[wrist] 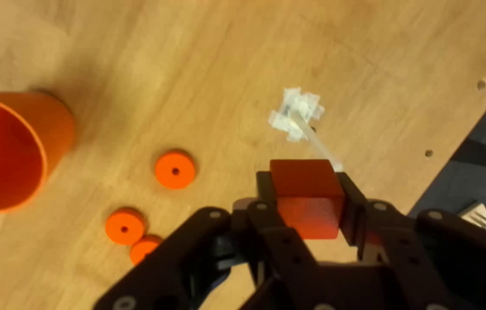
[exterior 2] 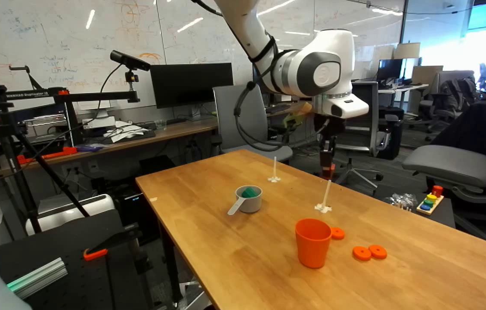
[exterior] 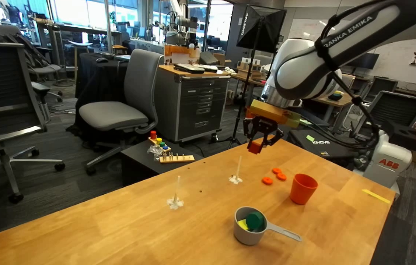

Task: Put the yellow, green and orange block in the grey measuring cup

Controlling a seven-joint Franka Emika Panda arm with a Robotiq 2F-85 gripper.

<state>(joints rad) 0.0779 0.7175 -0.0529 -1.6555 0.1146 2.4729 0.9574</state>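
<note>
My gripper (wrist: 306, 193) is shut on an orange-red block (wrist: 309, 217), held between both fingertips. In an exterior view the gripper (exterior: 257, 144) holds the block (exterior: 254, 148) in the air above the table's far edge. The grey measuring cup (exterior: 248, 237) stands upright with its handle out to the side. It holds a green block (exterior: 255, 220) and a yellow block (exterior: 242, 224). In an exterior view the cup (exterior 2: 250, 206) shows the green block (exterior 2: 249, 192); the yellow one is hidden there. The cup is out of the wrist view, well away from the gripper.
An orange cup (exterior: 303, 189) stands on the table (exterior: 119, 221) near several orange discs (exterior: 267, 180). Two thin upright pegs, one peg (exterior: 238, 169) near the gripper and another peg (exterior: 177, 191) farther along, are taped to the tabletop.
</note>
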